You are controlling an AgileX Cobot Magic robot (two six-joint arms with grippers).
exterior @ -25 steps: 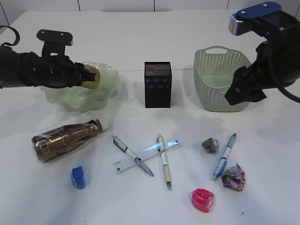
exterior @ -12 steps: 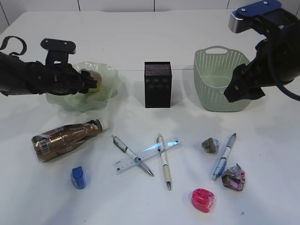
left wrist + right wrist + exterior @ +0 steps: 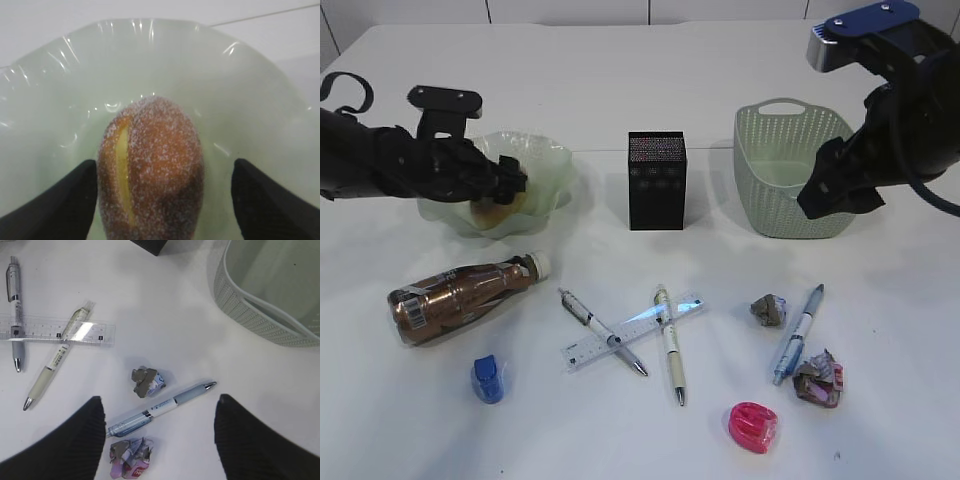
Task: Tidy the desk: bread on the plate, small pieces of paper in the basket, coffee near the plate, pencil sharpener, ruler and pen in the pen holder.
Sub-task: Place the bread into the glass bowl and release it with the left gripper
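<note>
near the desk's [image 3: 640,80] back left corner i see the bread [image 3: 150,170] lying in the plate [image 3: 165,60], my left gripper [image 3: 160,200] spread wide around it; right gripper [image 3: 160,440] hangs open over a blue pen [image 3: 160,407].

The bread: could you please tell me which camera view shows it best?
The left wrist view shows the bread best: it sits large in the centre, lying in the plate with its floured crust sharp. In the exterior view only a brown patch shows behind the left tool. The right wrist view misses it entirely.
</note>
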